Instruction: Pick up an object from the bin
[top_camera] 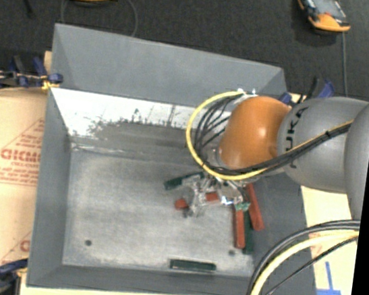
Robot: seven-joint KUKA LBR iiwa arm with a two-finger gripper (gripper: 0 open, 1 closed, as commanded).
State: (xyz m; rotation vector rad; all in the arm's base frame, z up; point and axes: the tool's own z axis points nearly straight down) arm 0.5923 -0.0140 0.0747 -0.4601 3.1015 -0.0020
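Grey bin (pixel 113 215), sloped walls. Small red and green pieces (pixel 181 205) heaped right of centre; gripper (pixel 198 196) sits low among them, probably because the pickable things cluster there. Open or closed: cannot tell. Long red sticks (pixel 240 229) just beside. Dark green bar (pixel 193 266) along the near wall, apart.

Left bin floor (pixel 109 201) lies open; red-green heap (pixel 239 227) crowds the right; dark bar (pixel 192 266) flanks front wall.
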